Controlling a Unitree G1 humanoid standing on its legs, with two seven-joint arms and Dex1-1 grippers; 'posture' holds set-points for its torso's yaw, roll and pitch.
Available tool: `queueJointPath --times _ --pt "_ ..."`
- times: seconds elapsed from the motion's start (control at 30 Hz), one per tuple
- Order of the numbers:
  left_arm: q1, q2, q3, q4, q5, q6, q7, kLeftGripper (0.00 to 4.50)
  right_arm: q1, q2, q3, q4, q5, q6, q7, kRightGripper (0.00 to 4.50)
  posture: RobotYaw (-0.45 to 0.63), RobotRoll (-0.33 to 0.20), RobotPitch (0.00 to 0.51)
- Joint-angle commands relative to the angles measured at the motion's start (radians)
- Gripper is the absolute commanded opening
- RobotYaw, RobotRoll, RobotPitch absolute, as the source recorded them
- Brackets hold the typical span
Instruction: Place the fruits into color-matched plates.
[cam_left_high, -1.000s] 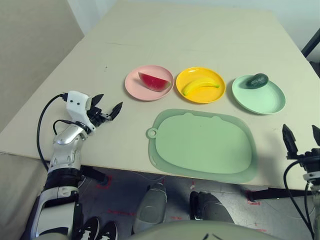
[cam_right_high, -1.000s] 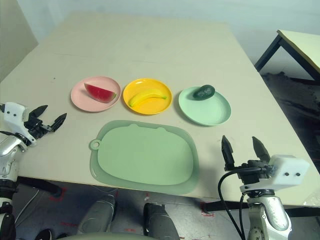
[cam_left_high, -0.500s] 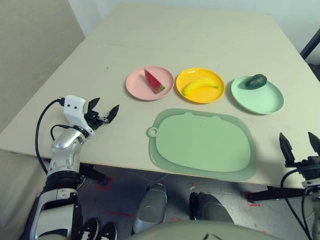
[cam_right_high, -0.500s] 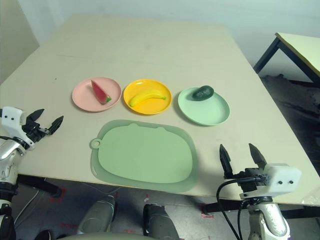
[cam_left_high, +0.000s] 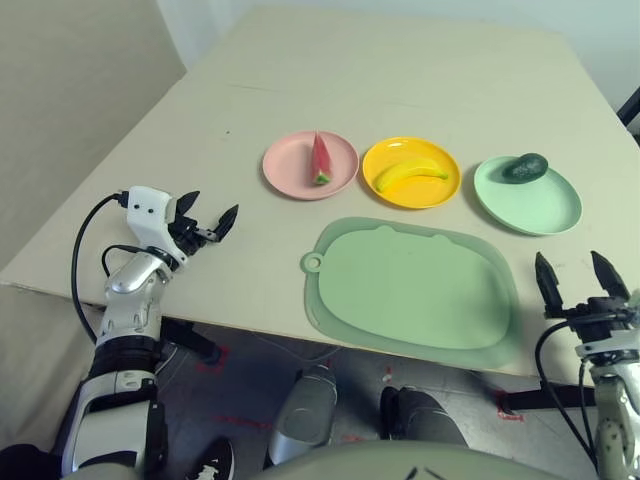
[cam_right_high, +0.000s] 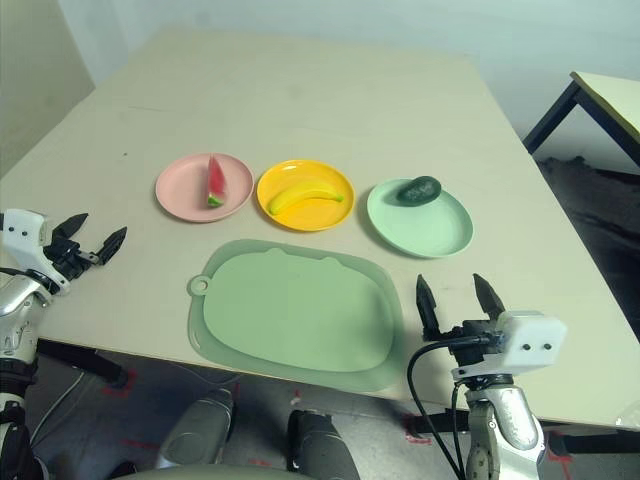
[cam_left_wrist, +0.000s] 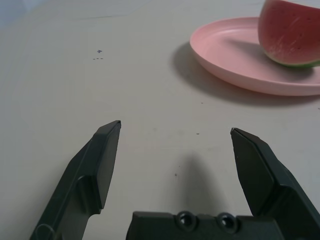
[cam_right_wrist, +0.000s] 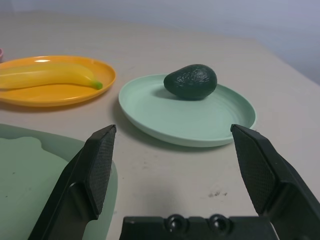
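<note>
A red watermelon wedge (cam_left_high: 320, 160) with green rind stands on the pale pink plate (cam_left_high: 285, 165). The yellow banana (cam_left_high: 408, 175) lies in the yellow plate (cam_left_high: 445, 192). On the far rim of the mint green plate (cam_left_high: 535, 205) rests the dark green avocado (cam_left_high: 525, 167). My left gripper (cam_left_high: 212, 207) hovers open and empty near the table's front left edge, well short of the pink plate (cam_left_wrist: 225, 50). My right gripper (cam_left_high: 570, 262) is open and empty at the front right edge, pointing toward the avocado (cam_right_wrist: 191, 81).
A large pale green mat (cam_left_high: 410, 290) with a handle hole lies in front of the three plates, between my arms. The table's front edge runs just on the near side of both grippers. A dark table leg (cam_right_high: 555, 95) shows at the far right.
The watermelon wedge has turned on the pink plate from broadside to edge-on. The whole view has shifted slightly. Both grippers stay open near the front edge.
</note>
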Motion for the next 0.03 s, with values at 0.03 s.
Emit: queueJointPath --times 0.03 --pt "-0.027 -0.003 -0.006 0.042 0.006 -0.021 -0.006 4.48 0.006 0.011 0.007 0.025 -0.019 -0.030 -0.022 4.50 0.30 0.000 0.084"
